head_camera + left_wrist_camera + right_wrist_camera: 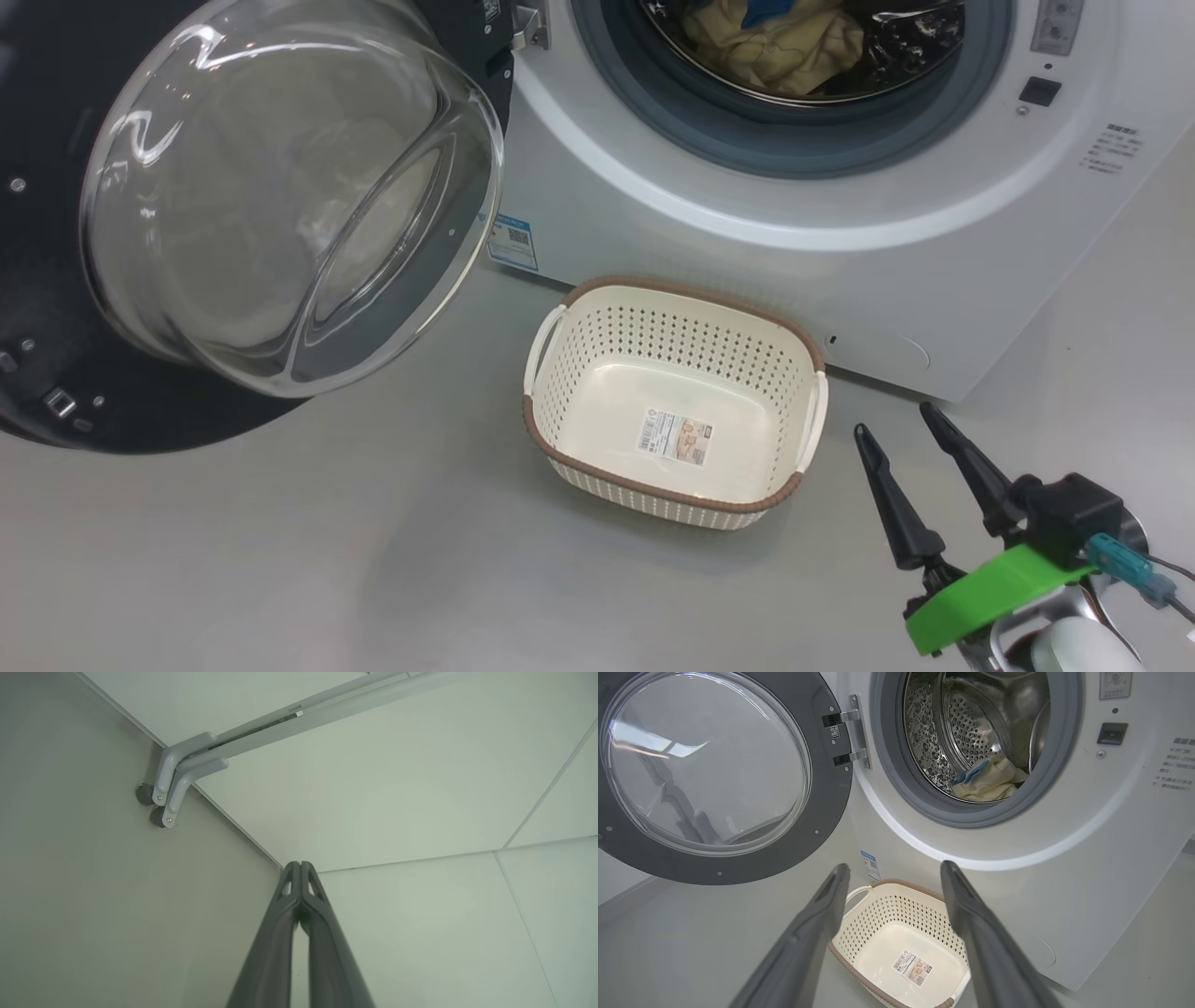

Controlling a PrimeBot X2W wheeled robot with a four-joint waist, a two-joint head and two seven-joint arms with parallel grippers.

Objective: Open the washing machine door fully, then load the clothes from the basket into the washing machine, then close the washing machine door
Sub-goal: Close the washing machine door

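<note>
Right claw [892, 418]: my two dark fingers are spread wide and hold nothing; it hangs just right of the basket [653, 345], clear of its white handle, tips aimed at the washing machine [747, 271].

Left claw [300, 864]: fingers pressed together tip to tip, nothing between them; it faces white wall panels and a pair of grey bracket feet [177, 774] on the grey floor; I cannot tell its place relative to the basket.

Basket: upright on the floor [280, 541], holding a paper label [674, 437] on its bottom; its far rim lies just before the machine's front.

The clothes [784, 47]: cream fabric with a blue piece, lying in the steel drum [966, 723] above and behind the basket, inside the grey seal [747, 140].

The washing machine door [37, 280]: swung wide on its hinge [852, 737], left of the basket; its glass bowl bulges out above the floor, near the basket's left handle.

Blue sticker [512, 241]: on the machine's front, just behind the basket's left far corner.
</note>
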